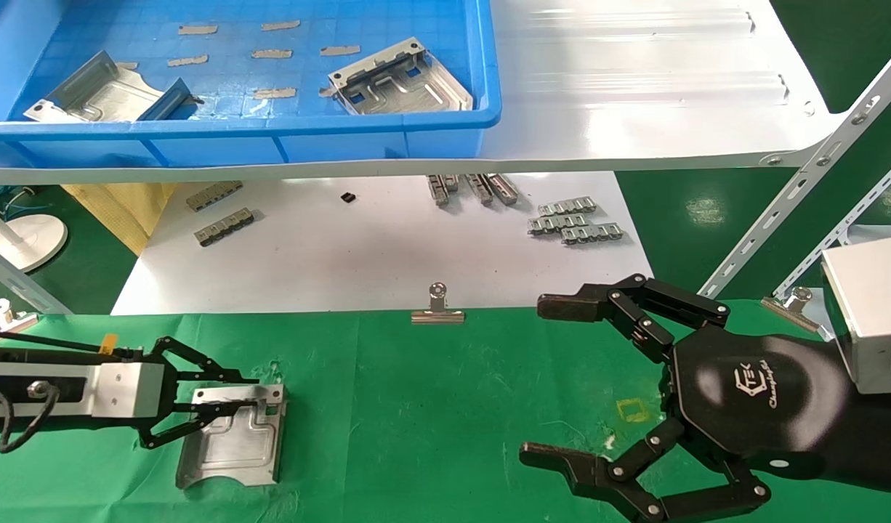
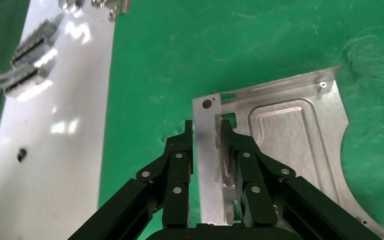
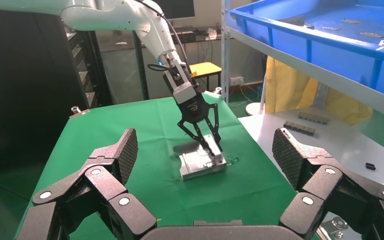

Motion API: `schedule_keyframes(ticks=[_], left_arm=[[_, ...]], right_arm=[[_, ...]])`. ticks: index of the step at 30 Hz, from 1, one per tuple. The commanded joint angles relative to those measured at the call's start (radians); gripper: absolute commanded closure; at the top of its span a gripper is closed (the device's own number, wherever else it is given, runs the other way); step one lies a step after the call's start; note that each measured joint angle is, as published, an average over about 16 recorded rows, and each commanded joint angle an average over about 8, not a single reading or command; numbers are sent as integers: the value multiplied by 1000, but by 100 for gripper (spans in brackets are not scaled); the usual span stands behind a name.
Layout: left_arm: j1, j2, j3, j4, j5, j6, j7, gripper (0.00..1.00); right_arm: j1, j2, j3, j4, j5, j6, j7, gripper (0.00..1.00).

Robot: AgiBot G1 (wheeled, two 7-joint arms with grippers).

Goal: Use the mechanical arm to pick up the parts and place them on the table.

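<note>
Left wrist view: the left gripper (image 2: 207,137) has its fingers opening around the upturned edge of a part (image 2: 290,135) lying near the bench's (image 1: 431,407) left edge. The right gripper (image 1: 554,381), logo-marked "TEK", hovers fingers apart near the right edge.

The right pincer (image 1: 598,385) carries the only lettering, on its black hexagonal palm (image 1: 751,388): a white hexagon logo enclosing "TEK"; beside it runs a white cursive word too small to make out; nothing else bears readable text.
</note>
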State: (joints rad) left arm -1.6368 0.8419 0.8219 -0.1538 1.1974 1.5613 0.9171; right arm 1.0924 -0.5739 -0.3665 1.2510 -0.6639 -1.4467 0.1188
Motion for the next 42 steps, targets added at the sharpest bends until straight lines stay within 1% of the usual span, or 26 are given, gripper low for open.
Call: schedule_keyframes(ticks=[1,7,16,19,27,32,42], left_arm=[[0,4,1,24,2,-1,12,0],[9,-3,-30,59,-59,27,-32,0],[59,-30,-73,50,-164,40,-195,0],[69,-32,-78,51,-179,41,-214,0],[65,-32,-77,40,-169,40,-198,0],[89,-42,-100,-17,-182,35,-241,0],[172,-75,-177,-212,-232,17,-392,0]], right_arm=[[0,0,0,0,0,0,0,0],[0,0,0,0,0,0,0,0],[0,0,0,0,0,0,0,0],[0,0,0,0,0,0,0,0],[0,0,0,0,0,0,0,0],[0,0,0,0,0,0,0,0],[0,0,0,0,0,0,0,0]])
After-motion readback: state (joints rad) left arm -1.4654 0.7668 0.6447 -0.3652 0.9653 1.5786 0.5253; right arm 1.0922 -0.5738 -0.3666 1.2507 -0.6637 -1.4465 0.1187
